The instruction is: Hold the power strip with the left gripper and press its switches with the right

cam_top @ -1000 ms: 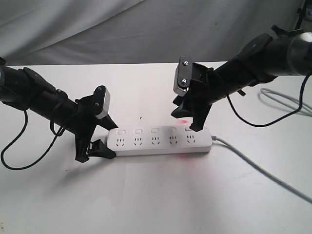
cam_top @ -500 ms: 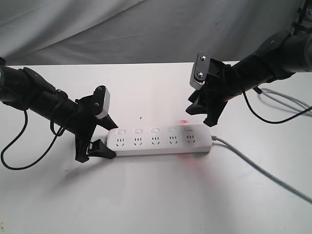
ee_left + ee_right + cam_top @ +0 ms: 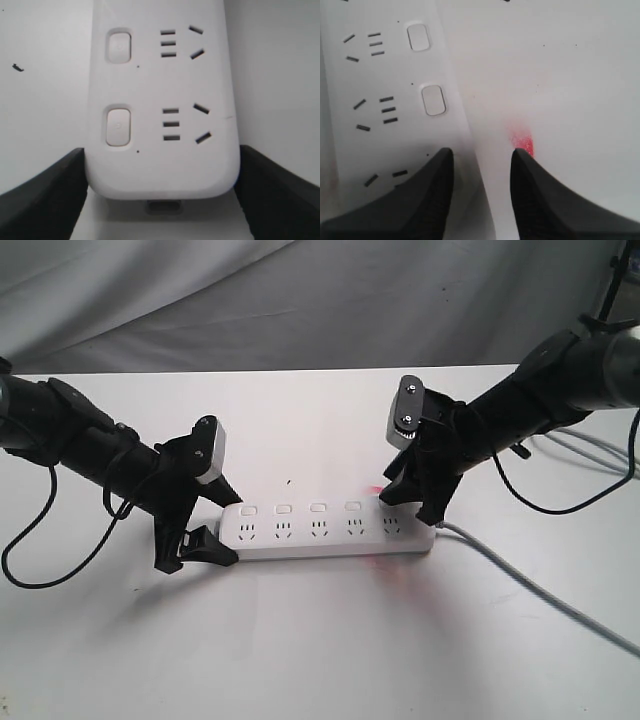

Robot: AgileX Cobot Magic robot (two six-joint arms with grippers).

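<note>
The white power strip [image 3: 330, 530] lies flat on the table, its grey cord [image 3: 520, 585] running off to the right. My left gripper [image 3: 212, 523] straddles the strip's left end. In the left wrist view its black fingers [image 3: 45, 200] press against both long sides of the power strip [image 3: 160, 165]. Two switches [image 3: 118, 126] show there. My right gripper [image 3: 410, 508] hangs open over the strip's right end. One of its fingertips [image 3: 437, 170] is above the last socket, the other beside the strip by a red glow [image 3: 524, 142]. Two more switches [image 3: 433, 100] lie ahead of the right gripper [image 3: 482, 152].
The white table [image 3: 320, 640] ends at a grey cloth backdrop [image 3: 300, 300]. Loose grey and black cables [image 3: 590, 455] lie at the right edge. A red light spot [image 3: 375, 490] sits on the table just behind the strip. A small dark speck [image 3: 289, 482] marks the table.
The right gripper rose from the strip's fifth switch and moved right, then came down again at the strip's right end. The left gripper and the strip have not moved.
</note>
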